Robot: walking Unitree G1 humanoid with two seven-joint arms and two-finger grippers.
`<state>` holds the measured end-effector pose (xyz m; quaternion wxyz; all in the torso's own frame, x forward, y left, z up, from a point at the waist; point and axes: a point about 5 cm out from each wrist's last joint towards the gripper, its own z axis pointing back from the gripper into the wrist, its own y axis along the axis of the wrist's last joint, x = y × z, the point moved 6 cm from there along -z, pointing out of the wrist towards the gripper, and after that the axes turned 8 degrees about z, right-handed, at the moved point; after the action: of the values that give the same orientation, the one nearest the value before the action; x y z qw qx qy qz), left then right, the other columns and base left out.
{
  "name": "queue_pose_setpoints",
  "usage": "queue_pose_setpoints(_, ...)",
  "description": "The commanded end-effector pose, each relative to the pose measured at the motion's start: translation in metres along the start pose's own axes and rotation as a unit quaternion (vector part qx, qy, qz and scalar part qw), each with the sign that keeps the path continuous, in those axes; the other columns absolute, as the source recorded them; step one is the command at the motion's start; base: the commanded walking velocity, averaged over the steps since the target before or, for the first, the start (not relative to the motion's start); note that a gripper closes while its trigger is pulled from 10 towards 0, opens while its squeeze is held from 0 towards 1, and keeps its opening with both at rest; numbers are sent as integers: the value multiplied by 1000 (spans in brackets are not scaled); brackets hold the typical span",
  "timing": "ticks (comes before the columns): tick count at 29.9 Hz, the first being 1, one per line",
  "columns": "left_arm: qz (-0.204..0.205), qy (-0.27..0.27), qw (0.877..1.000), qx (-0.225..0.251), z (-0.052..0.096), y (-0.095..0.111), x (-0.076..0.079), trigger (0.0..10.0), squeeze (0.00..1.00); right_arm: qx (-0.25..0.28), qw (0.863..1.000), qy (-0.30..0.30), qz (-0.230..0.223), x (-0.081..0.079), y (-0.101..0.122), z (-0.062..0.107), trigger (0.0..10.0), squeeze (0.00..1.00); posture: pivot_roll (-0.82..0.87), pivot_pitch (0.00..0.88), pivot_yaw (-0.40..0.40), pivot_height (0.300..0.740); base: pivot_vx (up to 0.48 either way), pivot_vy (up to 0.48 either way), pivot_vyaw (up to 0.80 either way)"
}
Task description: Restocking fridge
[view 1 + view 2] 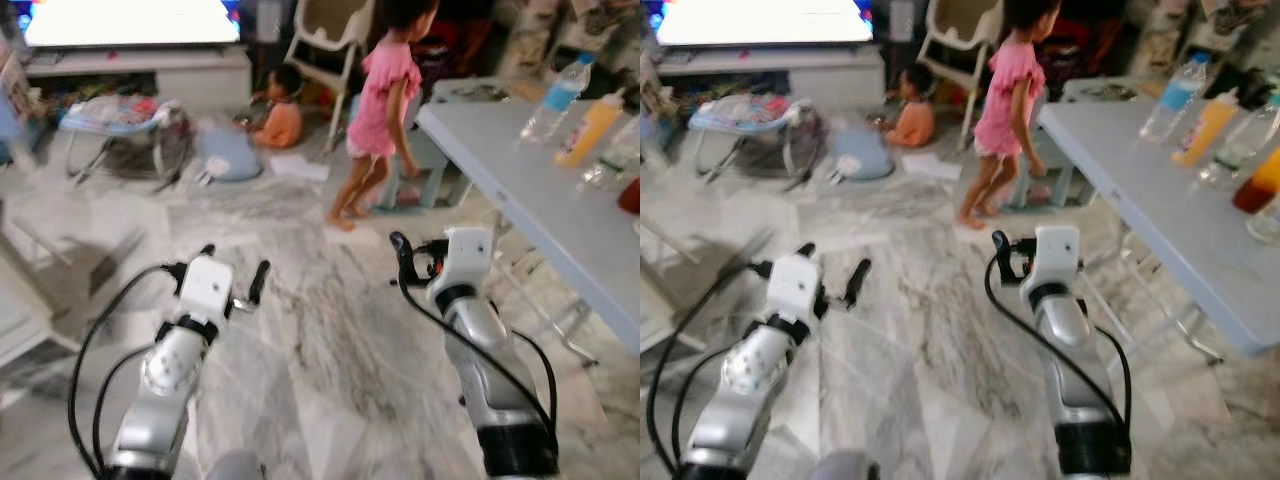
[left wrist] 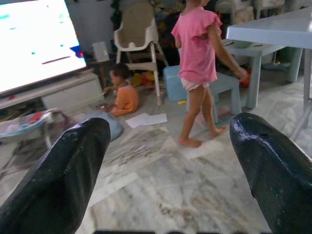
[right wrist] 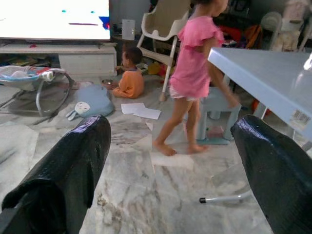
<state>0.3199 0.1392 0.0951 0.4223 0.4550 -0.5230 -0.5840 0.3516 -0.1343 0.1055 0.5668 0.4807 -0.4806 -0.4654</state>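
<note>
Both silver arms reach out low over the marble floor. My left gripper (image 1: 235, 268) is open and holds nothing; in the left wrist view its fingers (image 2: 63, 180) stand wide apart. My right gripper (image 3: 170, 161) is open and empty too, near the corner of a grey folding table (image 1: 520, 190). On the table stand a clear water bottle (image 1: 558, 98), an orange juice bottle (image 1: 590, 128) and another clear bottle (image 1: 612, 152), out of reach at the far right. The head views are slightly blurred.
A person in pink (image 1: 380, 110) walks past the table's far left corner. A small person in orange (image 1: 282, 118) sits on the floor by a blue cushion (image 1: 228, 155). A baby bouncer (image 1: 115, 125), a lit TV (image 1: 130, 20) and a high chair (image 1: 330, 40) line the back.
</note>
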Motion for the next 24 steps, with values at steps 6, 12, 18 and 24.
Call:
queue_pose_setpoints(6, 10, -15, 1000, 2, -8, 1, 8, 10000, 0, -2, 1000, -20, 0, 9, -3, 9, 10000, 0, 89, 0, -75, 740, 423, 0, -185)
queue_pose_setpoints(12, 0, -9, 1000, 8, -17, 3, 5, 10000, 0, -8, 1000, -30, 2, 13, -12, 11, 10000, 0, 104, 0, -73, 740, 386, 244, -766)
queue_pose_setpoints(18, 23, -5, 999, 25, -27, 14, 2, 10000, 0, 5, 1000, -19, -8, -3, -3, 3, 10000, 0, 96, 0, -70, 740, 323, 355, -800)
queue_pose_setpoints(24, 6, -17, 999, 34, -28, 12, 5, 10000, 0, 23, 1000, -15, -1, -2, 10, 0, 10000, 0, 55, 0, -66, 740, 314, 364, -800)
